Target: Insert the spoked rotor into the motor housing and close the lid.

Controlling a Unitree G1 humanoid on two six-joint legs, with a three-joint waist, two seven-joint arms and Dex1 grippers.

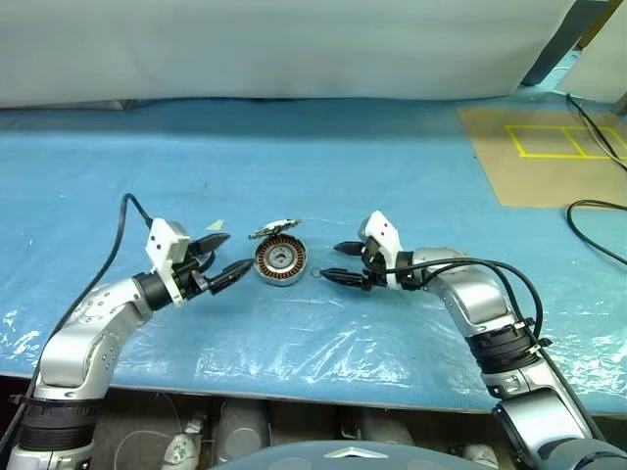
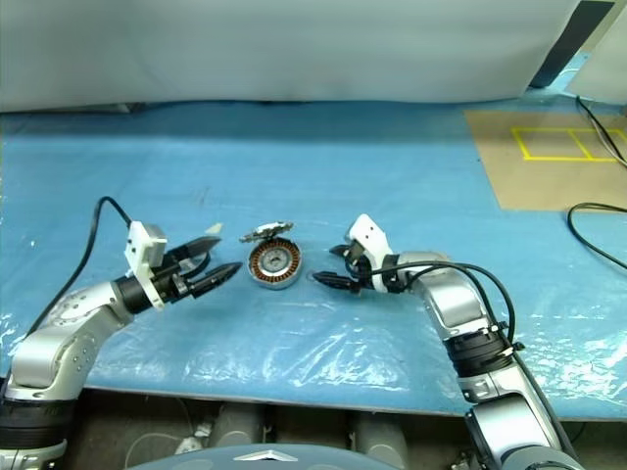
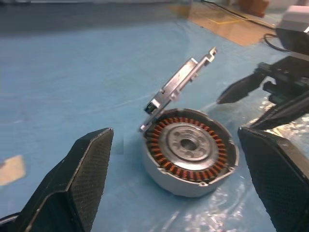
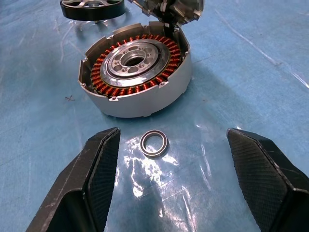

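The motor housing (image 1: pixel 281 259), a silver cup with copper windings and a centre hub, sits on the blue table between my two grippers. Its silver lid (image 1: pixel 273 231) stands tilted open at the housing's far rim. My left gripper (image 1: pixel 233 253) is open just left of the housing, with nothing between its fingers. My right gripper (image 1: pixel 331 262) is open just right of it, also with nothing held. In the right wrist view a dark disc with pale spokes, the spoked rotor (image 4: pixel 91 8), lies beyond the housing (image 4: pixel 135 72), cut off by the picture's edge.
A tiny loose ring (image 4: pixel 154 144) lies on the table between the right gripper's fingers and the housing. Glossy clear film (image 1: pixel 323 338) covers the blue sheet near the front edge. Brown cardboard with yellow tape (image 1: pixel 549 157) and a black cable (image 1: pixel 598 211) lie far right.
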